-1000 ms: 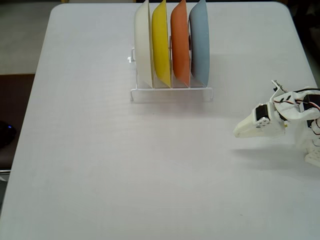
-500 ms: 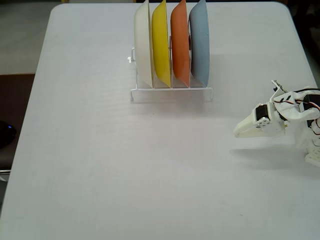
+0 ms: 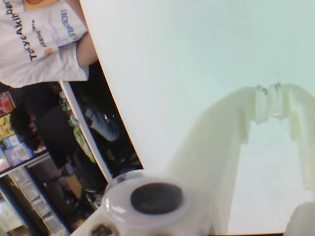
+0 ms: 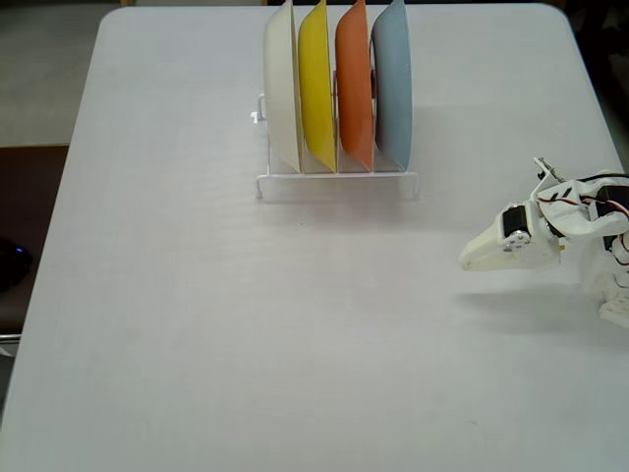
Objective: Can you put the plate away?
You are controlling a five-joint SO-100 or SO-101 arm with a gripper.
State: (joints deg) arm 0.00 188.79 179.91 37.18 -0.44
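Note:
The light blue-grey plate [image 4: 394, 87] stands on edge in the rightmost slot of a white wire dish rack [image 4: 337, 184] at the back of the white table in the fixed view. My white gripper [image 4: 466, 262] rests low near the table's right edge, well to the right of and in front of the rack, pointing left. Its jaws are shut with nothing between them. In the wrist view the two fingertips [image 3: 261, 104] meet over bare tabletop, and my gripper [image 3: 268, 101] holds nothing. The plate is out of the wrist view.
In the same rack stand a cream plate [image 4: 280, 88], a yellow plate [image 4: 314, 87] and an orange plate [image 4: 354, 87]. The wrist view shows the table edge [image 3: 106, 93], with a person in a white T-shirt [image 3: 39, 39] and dark clutter beyond it.

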